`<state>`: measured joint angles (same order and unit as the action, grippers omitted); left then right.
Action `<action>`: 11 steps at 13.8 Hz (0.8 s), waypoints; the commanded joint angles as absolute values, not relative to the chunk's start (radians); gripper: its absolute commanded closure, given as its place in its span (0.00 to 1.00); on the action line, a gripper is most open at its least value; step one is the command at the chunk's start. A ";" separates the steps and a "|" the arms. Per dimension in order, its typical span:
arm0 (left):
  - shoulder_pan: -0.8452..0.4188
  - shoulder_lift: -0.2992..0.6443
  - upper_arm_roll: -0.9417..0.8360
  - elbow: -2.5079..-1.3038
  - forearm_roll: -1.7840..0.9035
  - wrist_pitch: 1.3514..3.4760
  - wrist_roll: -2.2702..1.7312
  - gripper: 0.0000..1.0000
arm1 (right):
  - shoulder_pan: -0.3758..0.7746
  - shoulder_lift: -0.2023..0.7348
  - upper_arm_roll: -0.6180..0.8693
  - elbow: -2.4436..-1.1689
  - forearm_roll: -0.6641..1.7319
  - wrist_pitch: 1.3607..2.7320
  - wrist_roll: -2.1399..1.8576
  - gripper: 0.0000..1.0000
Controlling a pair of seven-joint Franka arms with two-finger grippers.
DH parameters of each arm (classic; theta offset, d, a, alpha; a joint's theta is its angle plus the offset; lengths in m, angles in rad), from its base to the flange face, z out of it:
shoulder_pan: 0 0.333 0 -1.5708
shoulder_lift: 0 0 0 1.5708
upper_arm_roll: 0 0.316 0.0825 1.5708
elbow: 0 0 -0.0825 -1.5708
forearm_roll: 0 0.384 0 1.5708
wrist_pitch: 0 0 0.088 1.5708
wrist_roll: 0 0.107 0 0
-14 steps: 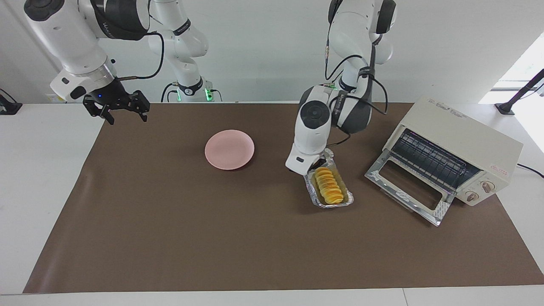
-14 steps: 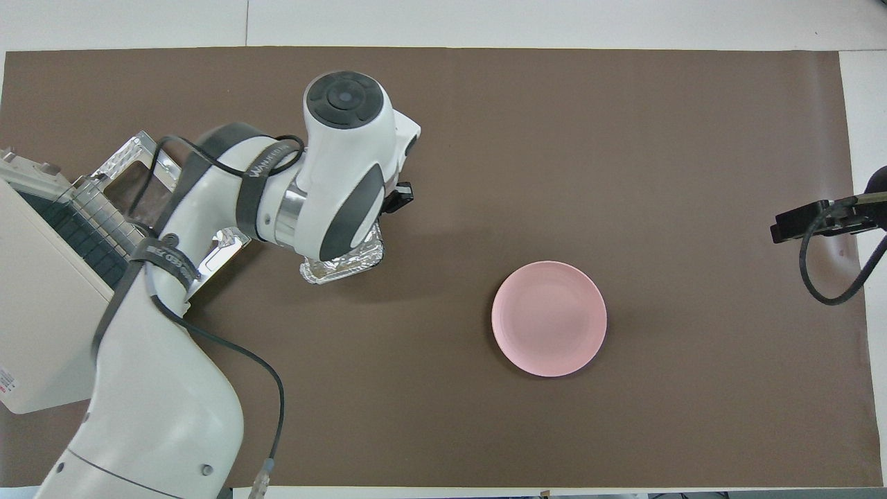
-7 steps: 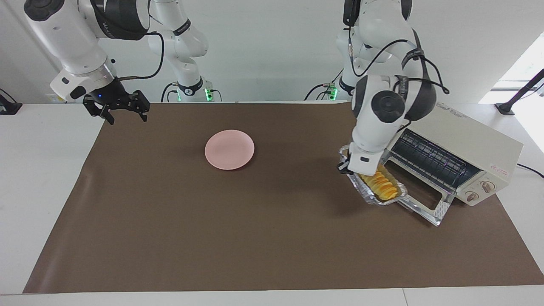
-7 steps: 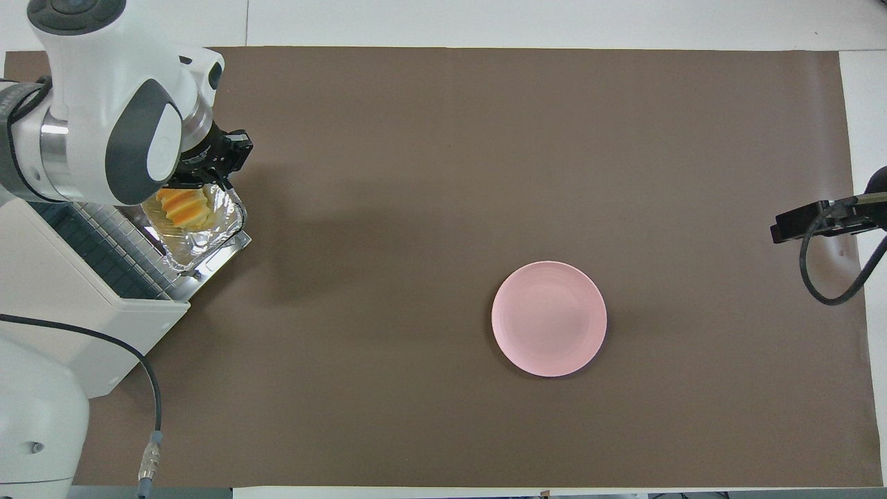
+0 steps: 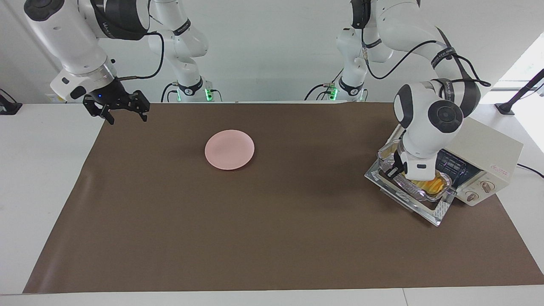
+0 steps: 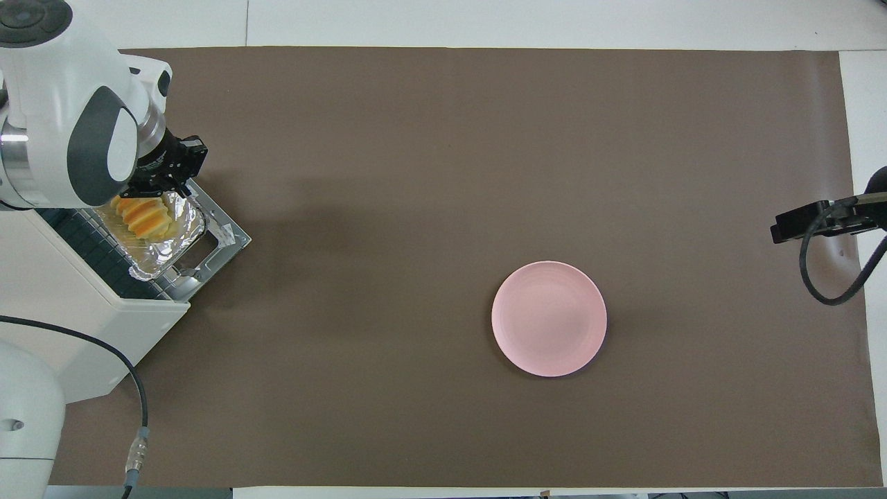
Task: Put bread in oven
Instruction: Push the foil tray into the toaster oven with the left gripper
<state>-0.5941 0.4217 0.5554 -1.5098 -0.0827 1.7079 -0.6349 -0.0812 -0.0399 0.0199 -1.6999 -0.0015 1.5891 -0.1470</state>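
The bread [image 5: 432, 184], a ridged golden-yellow roll, lies in a crinkled silver foil tray [image 5: 420, 190]. My left gripper [image 5: 396, 168] is shut on the tray's rim and holds it just over the oven's open drop-down door [image 5: 429, 209], with the tray's other end at the oven mouth. The cream-white oven [image 5: 488, 146] stands at the left arm's end of the table. In the overhead view the bread [image 6: 143, 215] and tray [image 6: 166, 244] sit over the door [image 6: 220, 239] and the rack's front, with the left gripper [image 6: 166, 173] at the tray's end. My right gripper [image 5: 117, 109] waits open and empty.
A pink plate [image 5: 229, 149] lies empty on the brown mat [image 5: 255, 221] toward the right arm's end; it also shows in the overhead view [image 6: 549, 319]. The right gripper [image 6: 811, 222] hangs over the mat's edge at that end.
My left gripper lifted the foil tray with the bread off the mat and carried it toward the left arm's end, to over the oven's open door. The right arm has not moved.
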 commanded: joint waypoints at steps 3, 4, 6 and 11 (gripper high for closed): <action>-0.609 0.397 0.620 -1.589 -0.054 1.730 -0.725 1.00 | -0.084 -0.060 0.023 -1.718 -0.018 1.583 -0.156 0.00; -0.609 0.396 0.630 -1.595 -0.043 1.735 -0.732 1.00 | -0.084 -0.060 0.023 -1.718 -0.018 1.583 -0.156 0.00; -0.612 0.391 0.646 -1.621 -0.012 1.746 -0.732 1.00 | -0.084 -0.060 0.023 -1.718 -0.018 1.582 -0.156 0.00; -0.630 0.341 0.646 -1.726 0.047 1.781 -0.727 1.00 | -0.084 -0.060 0.023 -1.718 -0.018 1.583 -0.156 0.00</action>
<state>-0.6005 0.4042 0.6368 -1.6422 -0.0006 1.7412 -0.7065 -0.0812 -0.0399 0.0199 -1.6999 -0.0015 1.5891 -0.1470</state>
